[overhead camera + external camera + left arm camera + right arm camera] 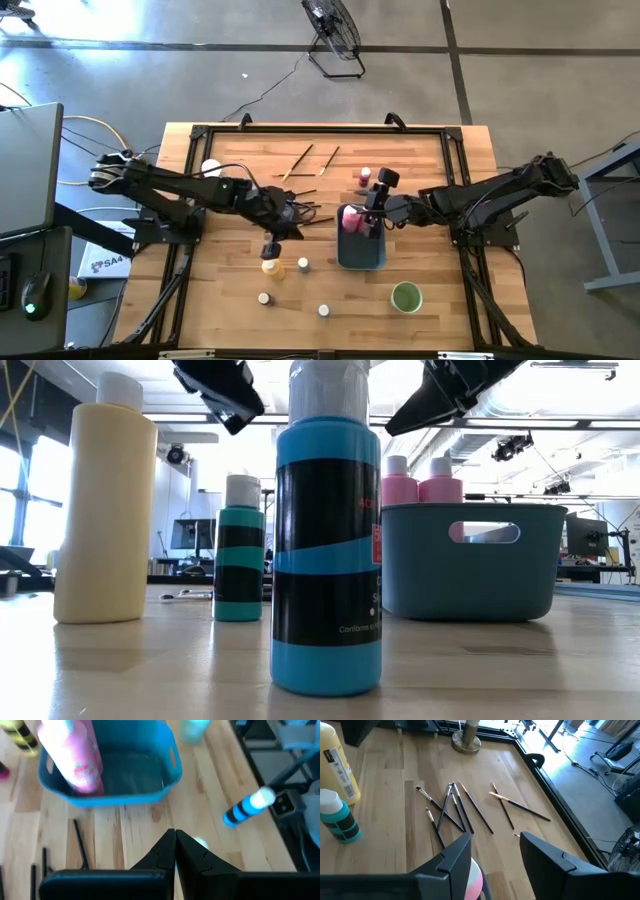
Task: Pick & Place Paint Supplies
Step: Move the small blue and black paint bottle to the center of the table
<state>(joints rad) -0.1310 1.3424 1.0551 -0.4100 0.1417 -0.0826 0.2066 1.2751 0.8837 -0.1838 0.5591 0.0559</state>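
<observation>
While the right gripper (492,852) holds its parted fingers empty just over a pink squeeze bottle (474,881) in the blue-grey tray (361,252), the chief risk, as I judge it, is a bad knock. A second pink bottle (399,484) also stands inside, so the first one could strike it and tip over.

At nine o'clock from the tray, the left gripper (270,247) hangs clenched and empty above the yellow squeeze bottle (270,266). Unless it opens before descending, it may knock that bottle flat.

Loose paintbrushes (451,809) lie crossed at ten o'clock from the tray; being thin, they would likely slip from a grasp. Small jars (303,264) wait at six o'clock of the table.
</observation>
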